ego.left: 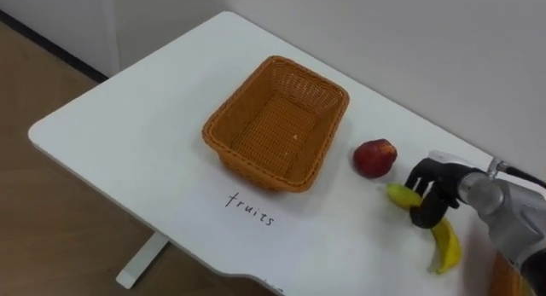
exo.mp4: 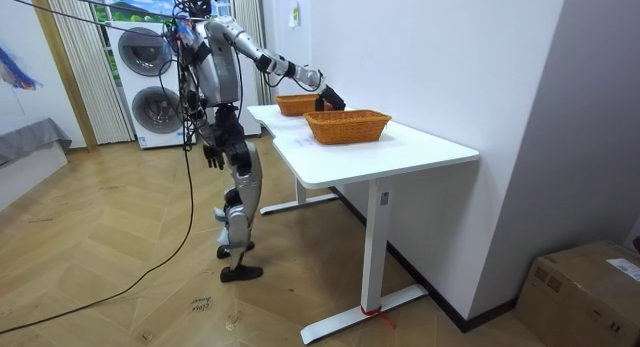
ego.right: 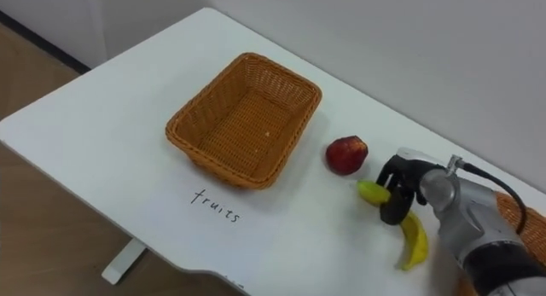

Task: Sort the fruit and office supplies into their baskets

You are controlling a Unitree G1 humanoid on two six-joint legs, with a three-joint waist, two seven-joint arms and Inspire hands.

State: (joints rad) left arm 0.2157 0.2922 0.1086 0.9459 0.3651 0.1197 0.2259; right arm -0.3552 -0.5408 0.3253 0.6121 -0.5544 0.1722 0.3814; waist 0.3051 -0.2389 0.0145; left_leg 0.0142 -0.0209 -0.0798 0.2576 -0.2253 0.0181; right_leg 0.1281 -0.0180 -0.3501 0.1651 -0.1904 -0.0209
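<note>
Banana (ego.left: 445,249) is clasped by the right hand (ego.left: 431,192): the dark fingers (ego.left: 424,212) are curled down over the fruit's upper part, so that one yellow tip is seen sticking out on the left of the fingers and the longer curved end is seen below them, pointing towards the near edge of the table. Whether the fruit is raised off the surface or pressed on it cannot be told.

A red apple (ego.left: 374,158) is found just beside the hand, on its left, apart from the fingers and from the banana's tip. Further left, a rectangular wicker basket (ego.left: 247,168) is set on the white table (ego.left: 128,134), with nothing seen inside it. A handwritten label (ego.left: 250,208) is marked on the tabletop just in front of that basket. At the far right, beyond the forearm, the corner of a second wicker basket (ego.right: 533,217) is seen.

In the room view the robot is seen standing upright on a wooden floor (exo.mp4: 120,247) at the long side of the table, near its far end, with the right arm stretched out over the tabletop between the two baskets. The left hand (exo.mp4: 212,155) is hung down by the hip; its fingers are held open. Two stacked washing machines (exo.mp4: 150,72) are seen behind the robot.
</note>
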